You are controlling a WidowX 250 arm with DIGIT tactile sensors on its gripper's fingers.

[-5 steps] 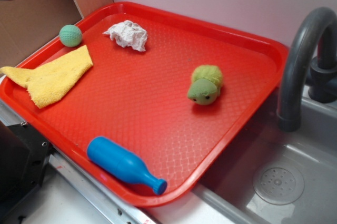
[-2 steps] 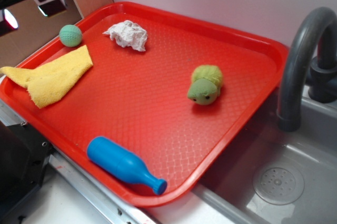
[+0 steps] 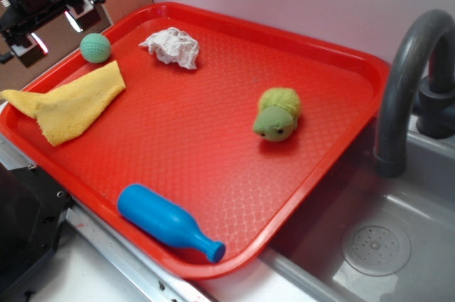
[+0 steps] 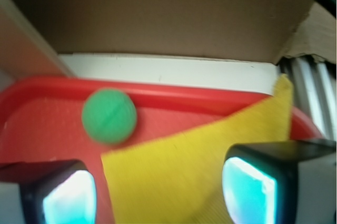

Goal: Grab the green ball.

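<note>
The green ball is a small teal sphere at the far left corner of the red tray, just beyond the tip of a yellow cloth. My gripper hangs above the tray's far left rim, left of the ball, with the jaws wide apart and empty. In the wrist view the ball lies on the tray ahead and left of centre. The gripper is open, and the yellow cloth lies on the tray below its two fingertips.
On the tray lie a crumpled white tissue, a fuzzy yellow-green plush animal and a blue plastic bottle near the front rim. A grey faucet and sink stand right. A cardboard wall rises behind the tray.
My gripper has come into view at the top left and moved down toward the tray's far left corner. The ball and the other things have not moved.
</note>
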